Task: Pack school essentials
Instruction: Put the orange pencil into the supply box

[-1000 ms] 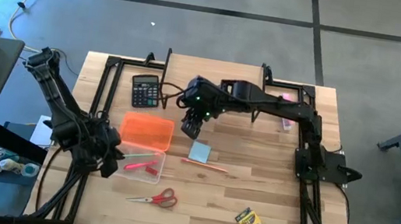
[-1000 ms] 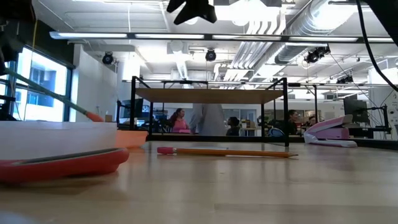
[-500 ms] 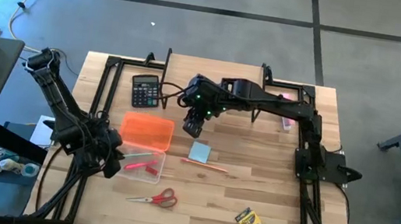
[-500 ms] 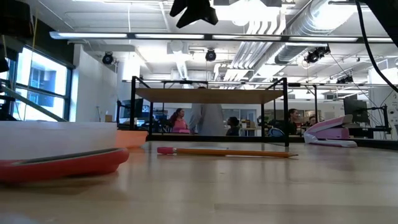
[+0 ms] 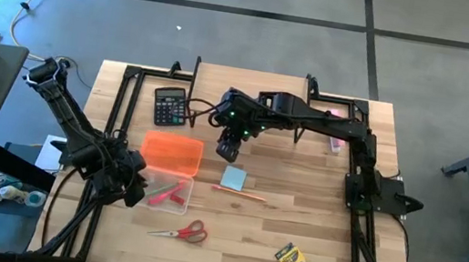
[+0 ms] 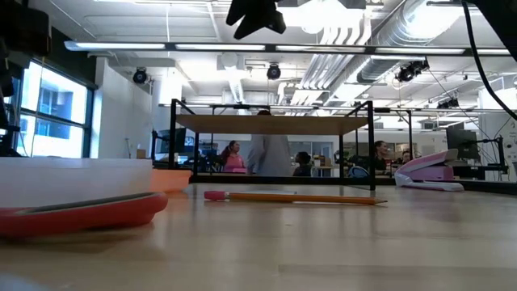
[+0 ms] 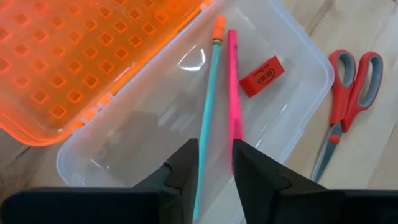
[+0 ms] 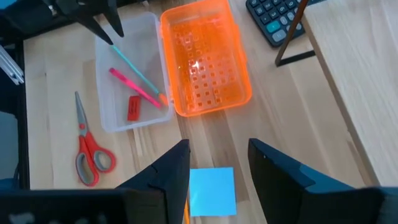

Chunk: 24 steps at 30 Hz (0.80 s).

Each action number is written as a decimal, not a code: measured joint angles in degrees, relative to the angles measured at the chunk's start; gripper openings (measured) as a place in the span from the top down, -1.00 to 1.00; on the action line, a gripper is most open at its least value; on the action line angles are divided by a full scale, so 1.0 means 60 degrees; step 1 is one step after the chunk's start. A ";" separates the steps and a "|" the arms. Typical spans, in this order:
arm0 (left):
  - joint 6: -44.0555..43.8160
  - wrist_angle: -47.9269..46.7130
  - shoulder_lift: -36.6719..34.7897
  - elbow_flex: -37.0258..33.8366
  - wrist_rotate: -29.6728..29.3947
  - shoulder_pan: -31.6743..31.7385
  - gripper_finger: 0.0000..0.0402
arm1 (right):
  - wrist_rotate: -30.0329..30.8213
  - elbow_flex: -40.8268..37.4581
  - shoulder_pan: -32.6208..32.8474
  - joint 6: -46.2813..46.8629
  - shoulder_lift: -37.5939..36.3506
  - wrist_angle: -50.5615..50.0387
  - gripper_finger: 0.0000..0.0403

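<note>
The left gripper (image 7: 214, 163) hangs open and empty over the clear box (image 7: 298, 74) at lower left; the green pencil (image 7: 208, 106) lies inside. The right gripper (image 8: 214, 163), open and empty, should drop straight onto the blue notepad (image 8: 212, 190) at middle.

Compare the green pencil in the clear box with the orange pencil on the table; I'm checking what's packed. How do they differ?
The thin green pencil lies inside the clear plastic box, beside a pink pen; the thin orange pencil lies on the bare wooden table, below the light blue notepad. One is teal-green, the other orange. Both are slim and lying flat.
</note>
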 joint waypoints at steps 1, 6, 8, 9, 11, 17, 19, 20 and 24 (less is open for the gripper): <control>0.0000 -0.0004 0.0000 0.0000 0.0056 0.0024 0.51 | 0.0000 0.0000 0.0000 -0.0003 0.0000 -0.0039 0.24; 0.0091 -0.0006 -0.0005 0.0004 0.0321 0.0163 0.42 | 0.0000 -0.0004 0.0014 -0.0003 0.0000 -0.0337 0.24; 0.0274 -0.0014 -0.0011 0.0085 0.0308 0.0162 0.41 | 0.0004 -0.0004 0.0062 -0.0002 0.0000 -0.0542 0.24; 0.0406 -0.0011 -0.0022 0.0149 0.0250 0.0162 0.41 | 0.0004 -0.0004 0.0094 -0.0006 0.0000 -0.0642 0.24; 0.0683 -0.0018 -0.0075 0.0276 0.0003 0.0162 0.41 | 0.0000 -0.0010 0.0190 -0.0062 0.0002 -0.0868 0.24; 0.1536 -0.0029 -0.0124 0.0680 -0.0591 0.0162 0.40 | -0.0078 -0.0570 0.0495 -0.0104 0.0011 -0.1141 0.24; 0.1732 -0.0053 -0.0124 0.0769 -0.0707 0.0162 0.40 | -0.0174 -0.0979 0.0608 -0.0045 0.0009 -0.1066 0.24; 0.1821 -0.0042 -0.0144 0.0818 -0.0763 0.0162 0.40 | -0.0178 -0.1168 0.0665 0.0016 0.0020 -0.1071 0.24; 0.2163 -0.0035 -0.0291 0.0963 -0.0906 0.0162 0.40 | -0.0191 -0.1931 0.0920 0.0320 0.0015 -0.0746 0.24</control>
